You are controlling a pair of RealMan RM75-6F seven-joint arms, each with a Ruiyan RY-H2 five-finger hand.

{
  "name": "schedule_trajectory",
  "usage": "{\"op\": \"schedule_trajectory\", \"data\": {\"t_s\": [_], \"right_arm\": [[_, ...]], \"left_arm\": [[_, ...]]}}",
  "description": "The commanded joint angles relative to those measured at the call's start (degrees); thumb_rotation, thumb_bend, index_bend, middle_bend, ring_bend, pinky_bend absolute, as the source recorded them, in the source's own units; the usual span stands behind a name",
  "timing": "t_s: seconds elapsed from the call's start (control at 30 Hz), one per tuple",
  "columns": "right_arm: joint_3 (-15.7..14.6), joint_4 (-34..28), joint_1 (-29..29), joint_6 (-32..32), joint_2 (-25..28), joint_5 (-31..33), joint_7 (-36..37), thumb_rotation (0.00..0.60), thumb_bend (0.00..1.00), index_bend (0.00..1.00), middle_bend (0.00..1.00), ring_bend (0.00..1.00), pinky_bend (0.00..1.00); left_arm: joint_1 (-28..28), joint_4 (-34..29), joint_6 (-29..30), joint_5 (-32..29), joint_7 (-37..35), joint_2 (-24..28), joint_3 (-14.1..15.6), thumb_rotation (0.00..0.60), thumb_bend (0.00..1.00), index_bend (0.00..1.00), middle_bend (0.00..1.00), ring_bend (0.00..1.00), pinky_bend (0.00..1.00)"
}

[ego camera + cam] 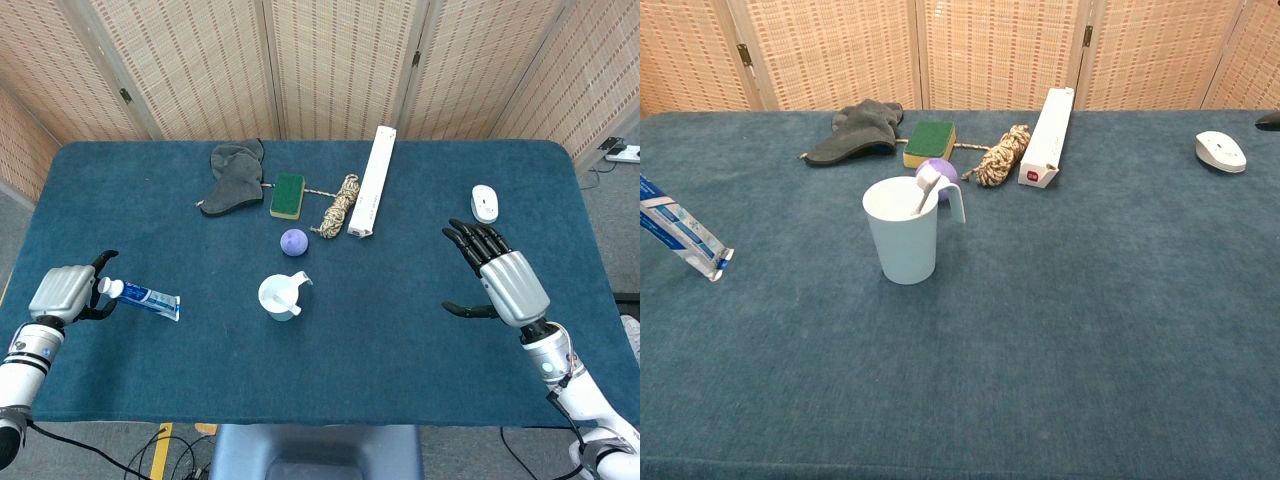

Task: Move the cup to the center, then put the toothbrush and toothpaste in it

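Left hand [68, 292] is gripping the toothpaste [145, 297] at its cap end, fingers wrapped around the neck of the tube, over the left edge of the table [420, 330]. Holding at the cap is leaving the flat crimped end free and pointing toward the centre — in the chest view the tube [680, 232] is hanging tilted, tail lowest, so it appears lifted clear of the cloth rather than resting on it. That orientation suits a tail-first drop into an opening.

Right hand [497, 272] is hovering over the right side of the table with its fingers spread apart and nothing in them; it is standing well apart from every task object, apparently parked out of the way.

Moving outward, the cup [282, 296] is standing upright near the centre of the table, handle toward the back. A white, paddle-shaped end [927, 180] is leaning out over the rim beside the handle — judged to be the toothbrush already inside, though its lower part is hidden by the cup wall. The toothpaste is therefore the remaining item.

Along the far edge are lying a grey cloth [236, 176], a green sponge [288, 195], a coil of rope [340, 205], a long white box [373, 181] and a white mouse [484, 202]; a purple ball [294, 242] is sitting just behind the cup.
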Motion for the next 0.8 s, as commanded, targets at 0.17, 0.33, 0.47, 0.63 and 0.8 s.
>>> {"op": "schedule_trajectory", "data": {"t_s": [0.17, 0.33, 0.47, 0.63, 0.8], "right_arm": [[0.0, 0.1, -0.2, 0.1, 0.0, 0.1, 0.0, 0.6, 0.0, 0.0, 0.06, 0.12, 0.14], [0.0, 0.5, -0.2, 0.0, -0.2, 0.3, 0.2, 0.6, 0.0, 0.0, 0.06, 0.12, 0.14], [0.0, 0.7, -0.1, -0.1, -0.4, 0.2, 0.3, 0.6, 0.0, 0.0, 0.06, 0.12, 0.14], [0.0, 0.9, 0.2, -0.4, -0.7, 0.0, 0.4, 0.6, 0.0, 0.0, 0.06, 0.12, 0.14], [-0.1, 1.1, 0.2, -0.4, -0.8, -0.1, 0.5, 0.6, 0.0, 0.0, 0.06, 0.13, 0.14]], "left_arm": [[-0.6, -2.3, 2.9, -3.9, 3.7, 0.4, 0.0, 0.6, 0.35, 0.1, 0.75, 0.68, 0.81], [0.1, -3.4, 4.7, -4.1, 4.2, 1.6, 0.2, 0.6, 0.31, 0.09, 0.74, 0.68, 0.81], [0.2, -3.2, 6.5, -3.7, 6.0, 0.9, 0.3, 0.6, 0.31, 0.09, 0.74, 0.68, 0.81], [-0.3, -2.0, 5.6, -0.2, 7.8, -1.1, 1.4, 0.6, 0.31, 0.19, 0.74, 0.68, 0.81], [-1.6, 1.5, 3.1, 1.4, 10.1, -5.4, 2.7, 0.6, 0.31, 0.31, 0.75, 0.7, 0.81]]}}
